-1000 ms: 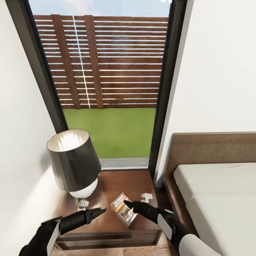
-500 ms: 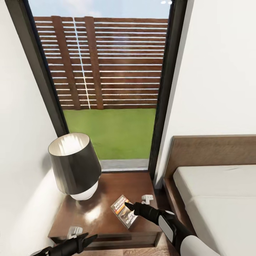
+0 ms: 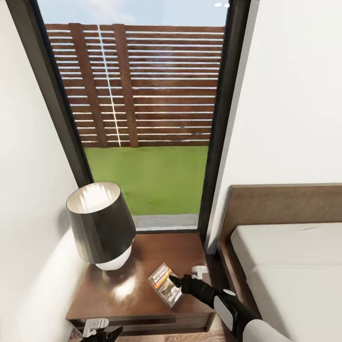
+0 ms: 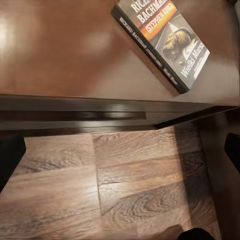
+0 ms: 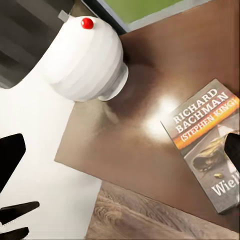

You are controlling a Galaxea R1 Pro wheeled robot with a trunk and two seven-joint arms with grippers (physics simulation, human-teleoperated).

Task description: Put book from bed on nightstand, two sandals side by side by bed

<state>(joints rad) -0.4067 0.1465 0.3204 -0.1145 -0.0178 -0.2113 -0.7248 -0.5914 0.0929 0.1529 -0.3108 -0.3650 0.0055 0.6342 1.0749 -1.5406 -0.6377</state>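
The book (image 3: pixel 165 283) lies flat on the nightstand (image 3: pixel 128 294), near its front right corner, cover up with white "RICHARD BACHMAN" lettering (image 5: pixel 210 145). My right gripper (image 3: pixel 178 282) is open just over the book's right edge, one dark fingertip (image 5: pixel 234 150) above the cover. It holds nothing. My left gripper (image 3: pixel 111 332) is low in front of the nightstand's front edge (image 4: pixel 75 107), open and empty, looking at the book (image 4: pixel 162 40) and the wood floor. The bed (image 3: pixel 294 266) is to the right. The sandals are out of view.
A lamp (image 3: pixel 99 223) with a dark shade and white base (image 5: pixel 87 57) stands on the nightstand's back left. A tall dark-framed window (image 3: pixel 142 118) rises behind it. White walls close in on both sides. The bed's wooden headboard (image 3: pixel 285 204) borders the nightstand.
My left arm has drawn back off the nightstand and down to the picture's bottom edge. The right gripper stays at the book, slightly pulled back. The view has shifted a little.
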